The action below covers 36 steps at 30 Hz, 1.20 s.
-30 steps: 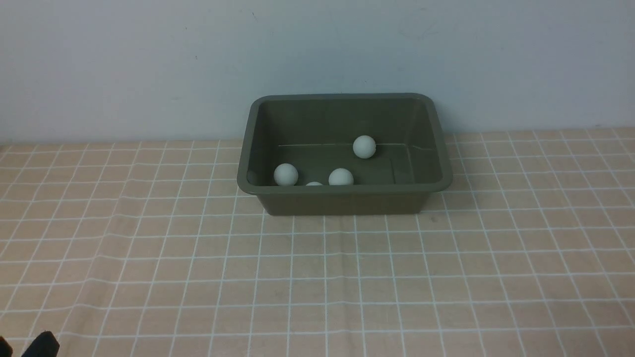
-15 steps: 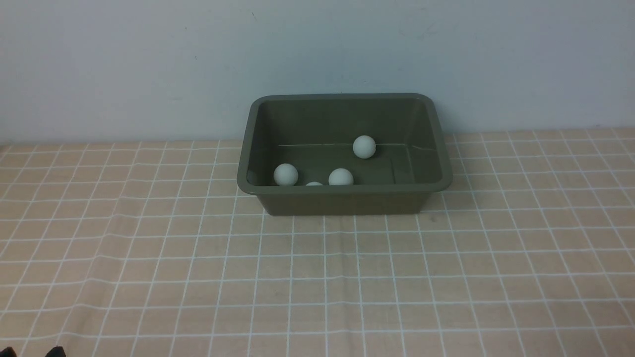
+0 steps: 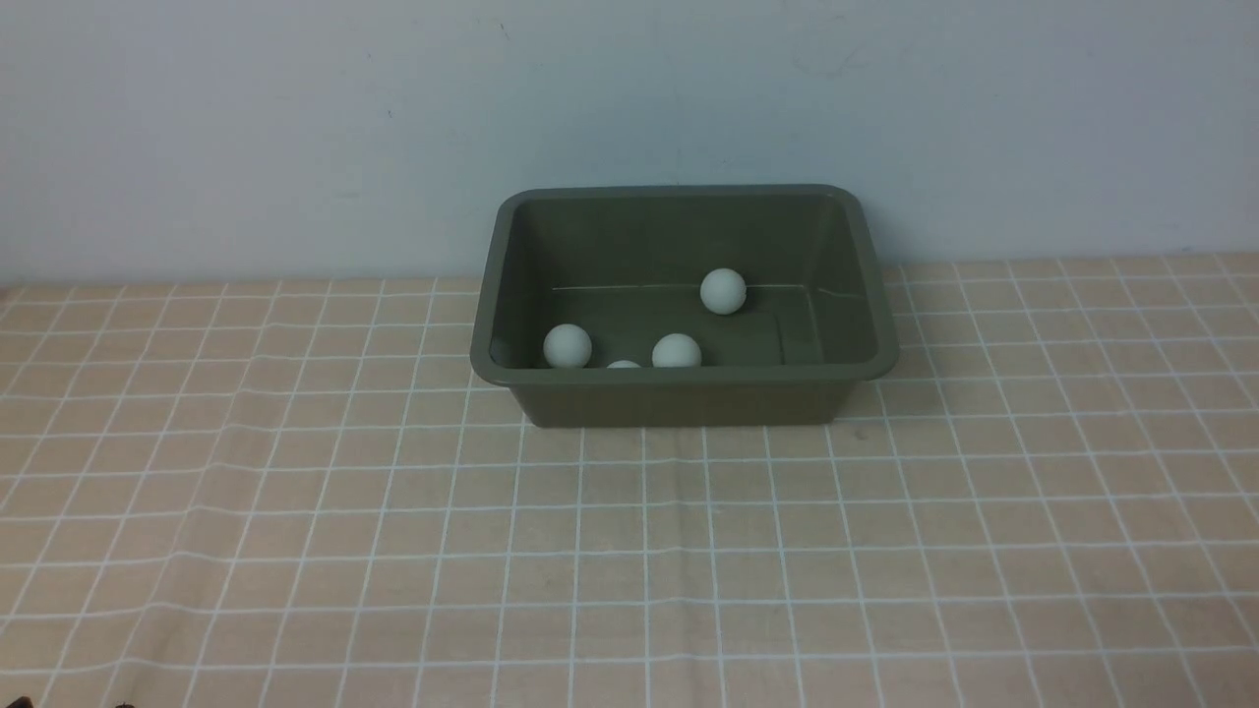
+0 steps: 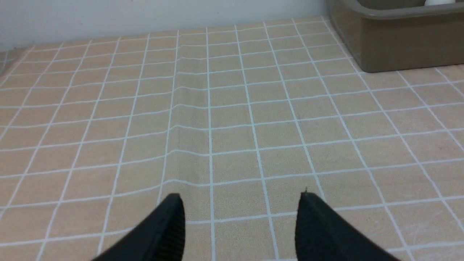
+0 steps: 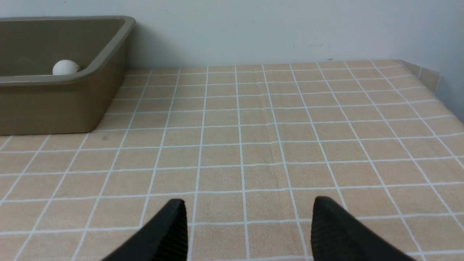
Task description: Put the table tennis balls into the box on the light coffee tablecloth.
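Note:
The olive-green box (image 3: pixel 689 401) stands at the back middle of the light coffee tablecloth (image 3: pixel 629 551). Inside it lie several white table tennis balls: one near the far wall (image 3: pixel 723 291), two nearer the front (image 3: pixel 568 346) (image 3: pixel 677 351), and another mostly hidden behind the near wall (image 3: pixel 623 365). In the left wrist view my left gripper (image 4: pixel 239 197) is open over bare cloth, well short of the box (image 4: pixel 398 47). My right gripper (image 5: pixel 249 201) is also open and empty, off to the other side of the box (image 5: pixel 54 105), where one ball (image 5: pixel 66 67) shows over the rim.
A pale wall (image 3: pixel 295 128) rises right behind the box. The cloth has a raised crease (image 4: pixel 170 119) running ahead of the left gripper. The table's right edge and corner (image 5: pixel 427 76) show in the right wrist view.
The left gripper's dark tip at the bottom left corner of the front view has slipped down almost out of frame. The box and balls have not moved.

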Each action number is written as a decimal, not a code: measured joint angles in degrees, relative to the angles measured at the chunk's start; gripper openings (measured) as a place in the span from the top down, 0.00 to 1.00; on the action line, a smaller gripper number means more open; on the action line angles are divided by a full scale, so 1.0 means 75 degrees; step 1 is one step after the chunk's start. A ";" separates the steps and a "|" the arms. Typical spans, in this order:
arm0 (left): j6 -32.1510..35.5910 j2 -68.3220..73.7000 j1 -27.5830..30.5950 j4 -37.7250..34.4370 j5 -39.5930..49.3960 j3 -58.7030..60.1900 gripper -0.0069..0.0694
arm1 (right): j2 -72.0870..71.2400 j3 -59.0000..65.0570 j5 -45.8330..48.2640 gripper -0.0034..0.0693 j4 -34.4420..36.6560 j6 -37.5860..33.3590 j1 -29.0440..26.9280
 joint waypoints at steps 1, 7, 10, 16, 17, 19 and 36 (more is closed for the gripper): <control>0.0000 0.0000 0.0039 0.0000 0.0000 0.0000 0.42 | 0.0000 0.0000 0.0000 0.37 0.0000 0.0000 0.0000; -0.0042 0.0000 0.0075 0.0000 0.0000 0.0000 0.42 | 0.0000 0.0000 0.0000 0.37 0.0000 0.0000 0.0000; -0.0164 0.0000 0.0075 0.0000 0.0000 0.0000 0.42 | 0.0000 0.0000 0.0000 0.37 0.0000 0.0000 0.0201; -0.0191 0.0000 0.0075 0.0000 0.0000 0.0000 0.42 | 0.0000 0.0000 0.0000 0.37 0.0000 0.0000 0.1122; -0.0191 0.0000 0.0075 0.0000 0.0000 0.0000 0.42 | 0.0000 0.0000 0.0000 0.37 0.0000 0.0000 0.1184; -0.0191 0.0000 0.0075 0.0000 0.0000 0.0000 0.42 | 0.0000 0.0000 0.0000 0.37 0.0000 0.0000 0.1266; -0.0197 0.0000 0.0075 0.0000 0.0000 0.0000 0.42 | 0.0000 0.0000 0.0000 0.37 0.0000 0.0000 0.1288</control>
